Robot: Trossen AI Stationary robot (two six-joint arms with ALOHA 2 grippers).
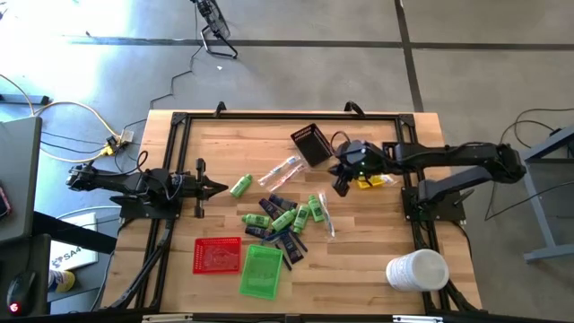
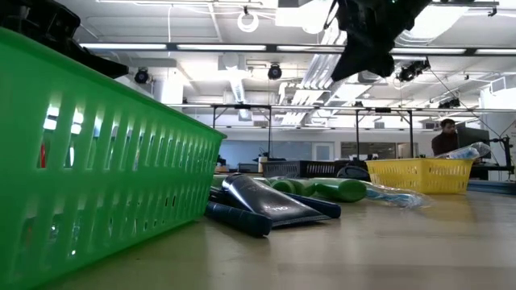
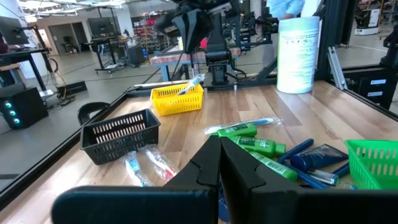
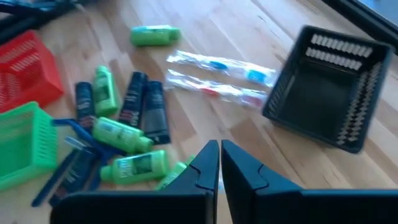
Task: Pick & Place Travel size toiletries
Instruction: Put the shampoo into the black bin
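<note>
The travel size toiletries lie mid-table: green bottles [image 1: 285, 218], dark flat tubes [image 4: 144, 106] and thin blue pieces in a loose pile. One green bottle [image 1: 240, 186] lies apart, and two clear-wrapped sticks [image 4: 217, 65] lie beside the black tray [image 1: 311, 144]. Another clear-wrapped stick [image 3: 189, 86] leans out of the yellow tray [image 3: 177, 99]. My right gripper [image 4: 219, 149] is shut on nothing, raised above the table next to the yellow tray [image 1: 377, 181] and slanting down toward the pile. My left gripper [image 1: 219, 187] is shut and waits level at the table's left side.
A red tray [image 1: 218, 254] and a green tray [image 1: 261, 269] stand near the front edge, left of centre. A big white cylinder [image 1: 417, 270] stands at the front right. A dark frame [image 1: 179, 121] borders the wooden top.
</note>
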